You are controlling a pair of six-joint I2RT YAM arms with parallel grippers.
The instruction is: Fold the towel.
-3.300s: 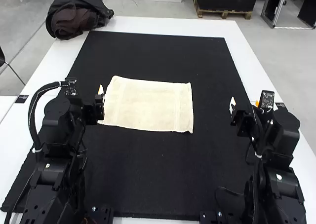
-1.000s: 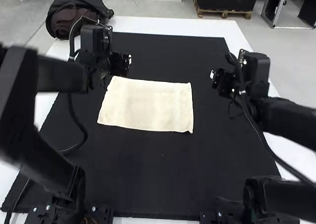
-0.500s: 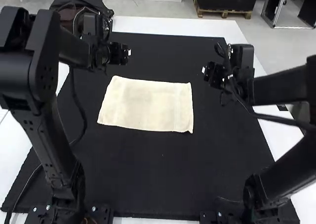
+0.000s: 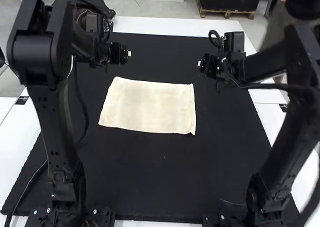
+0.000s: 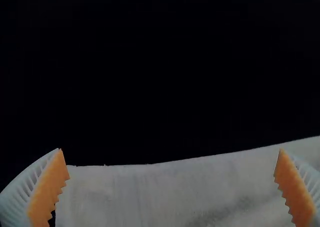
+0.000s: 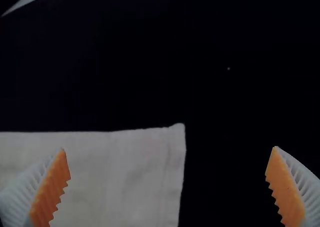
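The bench is white, and a large black mat covers most of it, with pale strips of the top showing along its far, left and right edges and a thin one at the near edge. A seam crosses the white top on the right side, and a small dark patch sits near the left edge, with a similar one near the right. The towel lies on the mat between the two arms, a little to the left of the middle and nearer the far edge of the bench than the near one. It is cream-coloured, spread flat in a rough rectangle wider than it is deep; its left side slants outward toward the near edge, and its near right corner comes to a small point. Faint bands run across it close to its right end. In the high view, the left gripper appears beyond the towel's far left part and the right gripper beyond its far right corner. Both are released and empty: the orange pads of the left one stand wide apart, and so do the orange pads of the right one.
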